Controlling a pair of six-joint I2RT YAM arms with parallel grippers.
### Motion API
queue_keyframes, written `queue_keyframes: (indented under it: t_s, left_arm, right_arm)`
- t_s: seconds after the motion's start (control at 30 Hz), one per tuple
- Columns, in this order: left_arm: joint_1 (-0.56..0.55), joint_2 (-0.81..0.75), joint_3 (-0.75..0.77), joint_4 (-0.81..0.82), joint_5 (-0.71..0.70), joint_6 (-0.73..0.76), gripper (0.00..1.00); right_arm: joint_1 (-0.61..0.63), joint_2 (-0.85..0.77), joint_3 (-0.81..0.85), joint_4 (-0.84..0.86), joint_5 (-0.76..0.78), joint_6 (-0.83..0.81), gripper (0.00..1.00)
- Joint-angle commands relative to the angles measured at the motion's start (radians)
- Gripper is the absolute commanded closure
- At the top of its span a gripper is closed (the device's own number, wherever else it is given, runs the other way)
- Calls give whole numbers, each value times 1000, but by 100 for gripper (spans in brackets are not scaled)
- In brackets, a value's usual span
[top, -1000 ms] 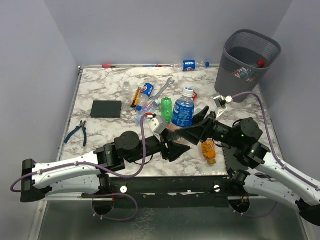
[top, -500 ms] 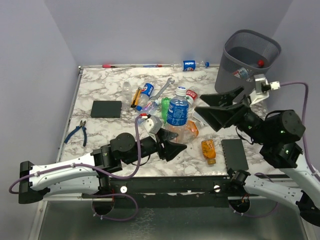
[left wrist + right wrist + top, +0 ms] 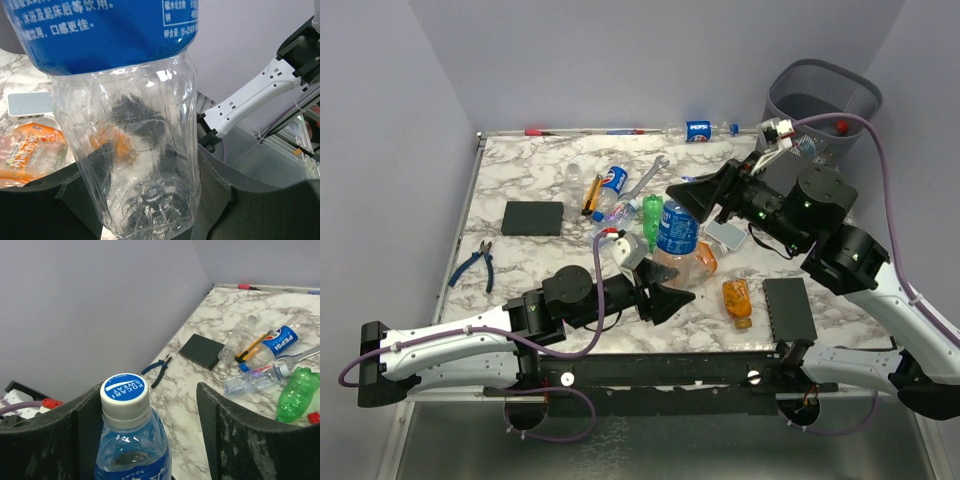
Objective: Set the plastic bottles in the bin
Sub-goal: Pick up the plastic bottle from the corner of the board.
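loose bottles: pepsi bottle and green bottle lie flat on the marble desk, centre of the top view, not yet binned.
left gripper: jaws closed on the base of the blue-label bottle, propping it upright, likely offered for a handover.
blue-label bottle: thin clear ribbed plastic, glossy blue wrap, white-and-blue screw cap; slippery and easily crushed, i'd judge.
right gripper: jaws spread wide either side of the cap, gripping nothing.
bin: upper right, squarish dark wire mesh, well apart from the bottle.

Soft, even light (shadows faint); nearest surfaces slightly blurred.
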Motion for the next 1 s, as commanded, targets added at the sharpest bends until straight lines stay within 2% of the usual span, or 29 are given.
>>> queue_keyframes:
  t_s: [0.0, 0.23, 0.27, 0.3, 0.33, 0.37, 0.4, 0.43, 0.57, 0.73, 0.77, 0.83, 0.97]
  left_arm:
    - [-5, -4, 5, 5, 35, 0, 63]
    - [-6, -16, 4, 0, 29, 1, 60]
    - [-6, -18, 4, -1, 23, 1, 56]
    - [-6, -22, 4, -6, 15, 0, 47]
    - [-7, -25, 4, -11, 3, -1, 30]
    - [-6, -31, 7, -19, -15, -1, 13]
    - [-6, -38, 10, -31, -42, -2, 3]
    - [-6, -48, 16, -47, -73, 2, 1]
    - [-6, -116, 49, -134, -253, 68, 1]
    - [-6, -202, 82, -246, -709, 222, 1]
    - [-6, -211, 89, -259, -813, 252, 1]
    - [-5, -233, 94, -264, -916, 310, 1]
    - [-6, -270, 66, -215, -1025, 433, 1]
  right_arm:
    - [2, -6, 37, -53, -7, -5, 33]
    - [1, 9, 46, -66, -30, 0, 69]
    - [1, 10, 51, -70, -30, -1, 74]
    - [1, 10, 54, -73, -57, 0, 82]
    - [2, 7, 57, -76, -59, -2, 95]
    - [1, 2, 63, -81, -52, -1, 99]
    - [1, 0, 72, -90, -43, -5, 100]
    - [1, -1, 89, -104, -29, -17, 100]
    - [1, 16, 217, -210, 50, -104, 100]
    - [1, 49, 385, -316, 250, -278, 100]
    - [2, 53, 406, -314, 293, -318, 100]
    - [2, 53, 420, -271, 396, -391, 100]
    - [2, 83, 415, -120, 594, -605, 100]
